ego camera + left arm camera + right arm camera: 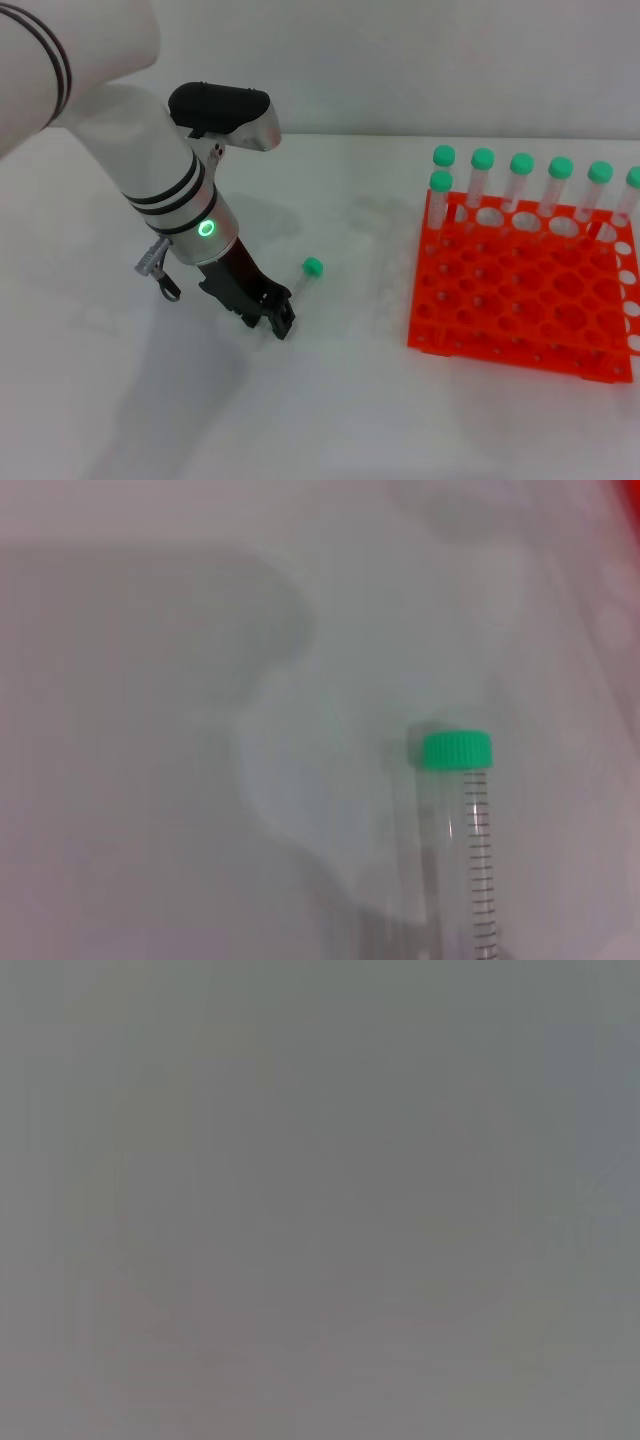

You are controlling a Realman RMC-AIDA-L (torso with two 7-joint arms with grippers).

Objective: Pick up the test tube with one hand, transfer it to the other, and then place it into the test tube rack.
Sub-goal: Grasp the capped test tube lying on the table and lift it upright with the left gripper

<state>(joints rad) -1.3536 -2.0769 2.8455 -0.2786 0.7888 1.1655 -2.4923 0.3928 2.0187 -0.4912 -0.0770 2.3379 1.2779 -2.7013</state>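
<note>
here the left pincer (278, 318) sits low on the bench (330, 420) at the tube (303, 280); whether it has clamped, i cannot tell. a shallow grip near the tip could let it roll.

Test tube (462, 850) lies on the white table (150, 780), green cap (456, 750) toward mid-frame, clear body running off the frame edge. Black graduation marks run along one side of the tube. Soft grey shadows cross the surface around it. Sliver of orange-red rack (628, 540) shows at one corner.
</note>
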